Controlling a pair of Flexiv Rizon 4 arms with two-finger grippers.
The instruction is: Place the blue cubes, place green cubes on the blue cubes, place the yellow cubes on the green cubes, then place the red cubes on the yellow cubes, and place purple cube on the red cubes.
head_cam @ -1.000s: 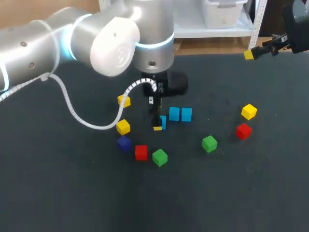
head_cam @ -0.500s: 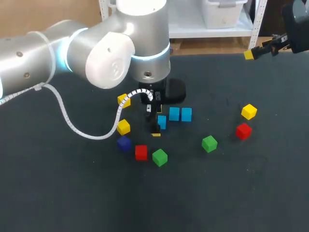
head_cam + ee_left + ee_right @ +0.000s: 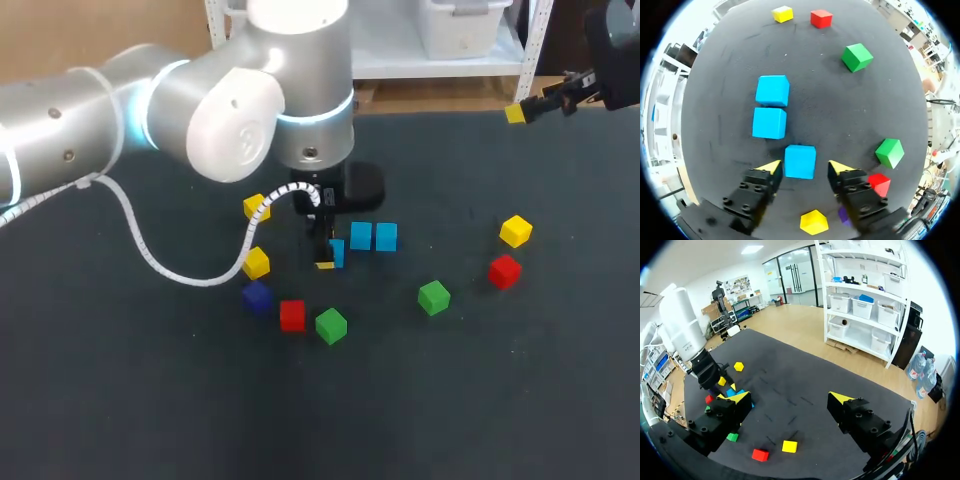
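My left gripper (image 3: pixel 805 167) is down at the table with a blue cube (image 3: pixel 800 161) between its yellow tips. One finger lies against the cube's side and a narrow gap shows at the other, so it stands open. Two more blue cubes (image 3: pixel 769 123) (image 3: pixel 772 90) sit side by side just to the right of it. In the head view this gripper (image 3: pixel 325 255) stands over the third blue cube (image 3: pixel 337 252), left of the pair (image 3: pixel 361 236) (image 3: pixel 386 236). My right gripper (image 3: pixel 787 402) hangs wide open and empty, high over the table's far right corner (image 3: pixel 530 108).
Left of my left gripper lie two yellow cubes (image 3: pixel 257 207) (image 3: pixel 256 262), a purple cube (image 3: pixel 256 296), a red cube (image 3: pixel 292 315) and a green cube (image 3: pixel 331 325). To the right sit a green cube (image 3: pixel 433 297), a red cube (image 3: pixel 504 271) and a yellow cube (image 3: pixel 515 231).
My left arm has shifted slightly and its fingers have drawn in around the blue cube. The right arm has not moved.
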